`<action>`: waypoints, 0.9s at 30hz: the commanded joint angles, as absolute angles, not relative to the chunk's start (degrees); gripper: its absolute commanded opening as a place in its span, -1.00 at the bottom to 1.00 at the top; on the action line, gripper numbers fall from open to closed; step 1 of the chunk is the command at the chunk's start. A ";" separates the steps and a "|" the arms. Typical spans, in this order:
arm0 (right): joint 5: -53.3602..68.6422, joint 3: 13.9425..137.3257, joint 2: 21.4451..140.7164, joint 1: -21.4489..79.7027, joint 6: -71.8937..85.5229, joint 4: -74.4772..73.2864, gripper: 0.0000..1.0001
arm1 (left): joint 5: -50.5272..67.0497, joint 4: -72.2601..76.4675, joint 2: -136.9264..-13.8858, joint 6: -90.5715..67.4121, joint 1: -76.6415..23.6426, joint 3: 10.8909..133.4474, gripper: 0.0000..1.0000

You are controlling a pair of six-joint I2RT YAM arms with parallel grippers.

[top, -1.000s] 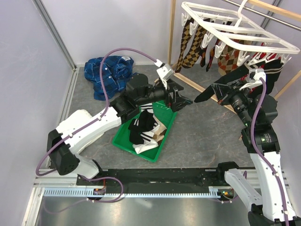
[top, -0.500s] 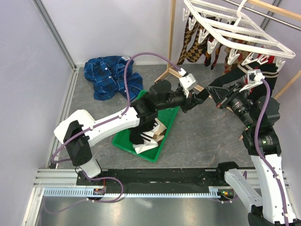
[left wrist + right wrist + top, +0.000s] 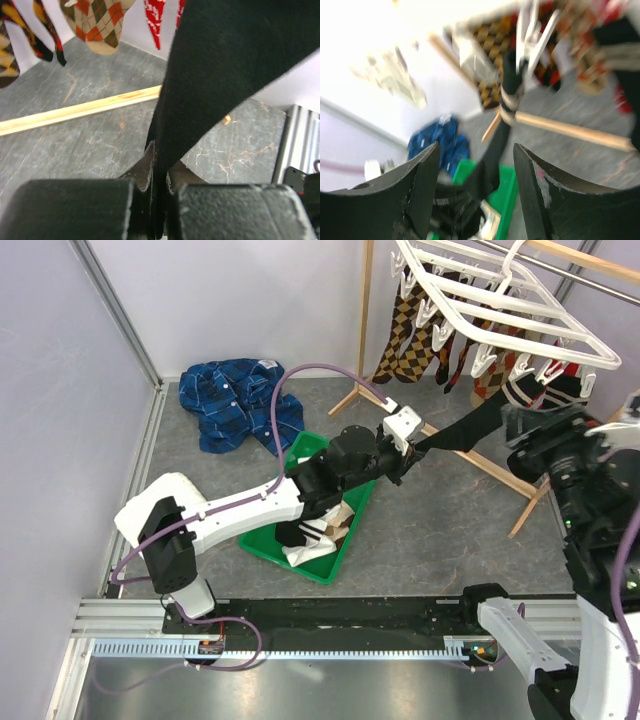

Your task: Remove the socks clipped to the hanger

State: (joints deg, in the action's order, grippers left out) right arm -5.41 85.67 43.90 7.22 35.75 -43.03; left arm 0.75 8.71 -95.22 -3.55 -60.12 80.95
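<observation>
The white hanger [image 3: 520,302] hangs at the top right with brown argyle socks [image 3: 405,325] clipped to it. A black sock [image 3: 470,428] is stretched taut from a hanger clip [image 3: 530,37] down to my left gripper [image 3: 408,448], which is shut on its lower end. In the left wrist view the black sock [image 3: 220,65] runs straight between the pinched jaws of the left gripper [image 3: 159,200]. My right gripper [image 3: 527,430] stands open just right of the sock's upper end. The right wrist view is blurred: the right gripper [image 3: 476,150] holds nothing, and the black sock [image 3: 502,130] hangs beyond it.
A green tray [image 3: 352,525] on the floor under the left arm holds several loose socks. A blue checked shirt [image 3: 235,405] lies at the back left. The wooden stand's foot bar [image 3: 480,462] crosses the floor below the hanger. More argyle [image 3: 95,20] and red socks [image 3: 155,20] dangle above.
My left gripper swung right from above the tray and shut on the black sock. My right gripper opened, let go of that sock and drew back to the right.
</observation>
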 commanded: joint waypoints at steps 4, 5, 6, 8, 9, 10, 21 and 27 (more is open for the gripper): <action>-26.18 105.18 52.20 6.94 31.29 -53.35 0.33 | -8.43 13.09 -94.57 -0.18 -63.63 79.98 -0.97; -26.63 106.07 54.03 6.94 31.03 -53.44 0.33 | -9.05 13.44 -94.57 0.35 -63.98 79.98 -0.97; -26.89 106.78 54.92 6.94 30.76 -53.61 0.32 | -9.49 13.71 -94.57 1.48 -64.25 79.81 -0.97; -27.42 108.98 57.46 6.94 30.24 -53.96 0.31 | -9.84 14.58 -94.66 1.67 -64.95 79.45 -0.97; -27.33 110.12 58.18 6.94 30.15 -54.31 0.29 | -9.84 14.85 -94.66 1.67 -65.13 79.11 -0.97; -27.42 110.65 59.14 6.94 30.06 -54.32 0.28 | -9.93 15.03 -94.66 1.67 -65.30 79.01 -0.96; -27.60 114.35 64.16 6.94 31.55 -54.23 0.22 | -11.25 16.70 -95.10 2.72 -66.36 78.05 -0.96; -28.03 112.60 64.42 6.94 31.47 -52.74 0.17 | -11.25 16.88 -95.10 2.64 -66.62 78.22 -0.97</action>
